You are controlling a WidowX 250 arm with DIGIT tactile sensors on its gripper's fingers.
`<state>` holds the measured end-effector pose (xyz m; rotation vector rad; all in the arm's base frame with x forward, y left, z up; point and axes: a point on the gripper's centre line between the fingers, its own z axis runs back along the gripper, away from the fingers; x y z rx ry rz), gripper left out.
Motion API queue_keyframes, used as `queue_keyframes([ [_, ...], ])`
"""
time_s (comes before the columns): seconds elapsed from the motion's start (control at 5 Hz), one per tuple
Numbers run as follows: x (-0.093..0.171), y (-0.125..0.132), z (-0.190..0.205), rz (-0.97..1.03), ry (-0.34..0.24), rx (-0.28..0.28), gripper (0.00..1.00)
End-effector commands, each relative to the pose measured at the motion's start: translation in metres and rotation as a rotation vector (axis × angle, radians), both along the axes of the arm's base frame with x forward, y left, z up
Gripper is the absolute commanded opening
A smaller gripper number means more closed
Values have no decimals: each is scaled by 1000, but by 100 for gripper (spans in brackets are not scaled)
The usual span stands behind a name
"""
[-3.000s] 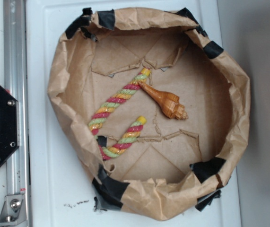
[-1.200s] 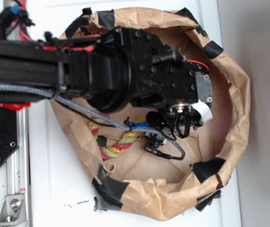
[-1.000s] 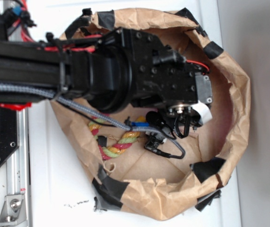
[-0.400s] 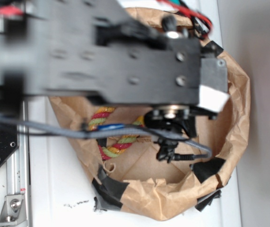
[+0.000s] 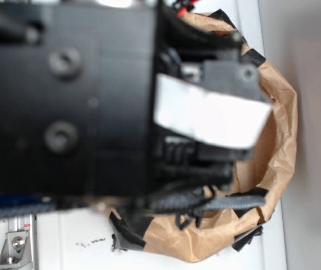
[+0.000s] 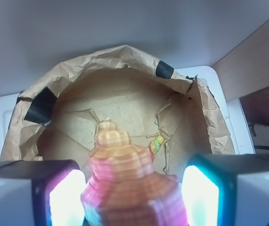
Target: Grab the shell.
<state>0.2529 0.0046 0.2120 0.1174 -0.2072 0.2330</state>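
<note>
In the wrist view the shell (image 6: 125, 165) fills the space between my two lit fingers, its ribbed orange-brown body tinted pink and its knobbly end pointing away from the camera. My gripper (image 6: 132, 200) is shut on the shell, with the pads (image 6: 66, 200) against its sides. The shell hangs well above the floor of the brown paper bowl (image 6: 101, 70). In the exterior view the black arm (image 5: 93, 101) is very close to the camera and hides both the shell and the fingers.
A bit of the red-yellow-green rope (image 6: 157, 143) lies on the bowl's floor far below. The crumpled paper rim (image 5: 278, 140) with black tape patches (image 5: 129, 225) shows to the right of and below the arm. A metal rail (image 5: 17, 242) runs along the left.
The arm came in over the bowl and has since risen towards the exterior camera, now filling most of that view and covering the rope. The shell no longer shows on the bowl's floor.
</note>
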Motion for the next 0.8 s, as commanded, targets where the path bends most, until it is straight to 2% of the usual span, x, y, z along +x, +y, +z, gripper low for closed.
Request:
queue_keyframes([
  [0.0, -3, -8, 6, 7, -37, 9, 0],
  [0.2, -2, -6, 7, 12, -37, 4, 0],
  [0.4, 1, -2, 4, 26, -12, -35, 0],
  [0.6, 4, 1, 0, 60, -21, -21, 0],
])
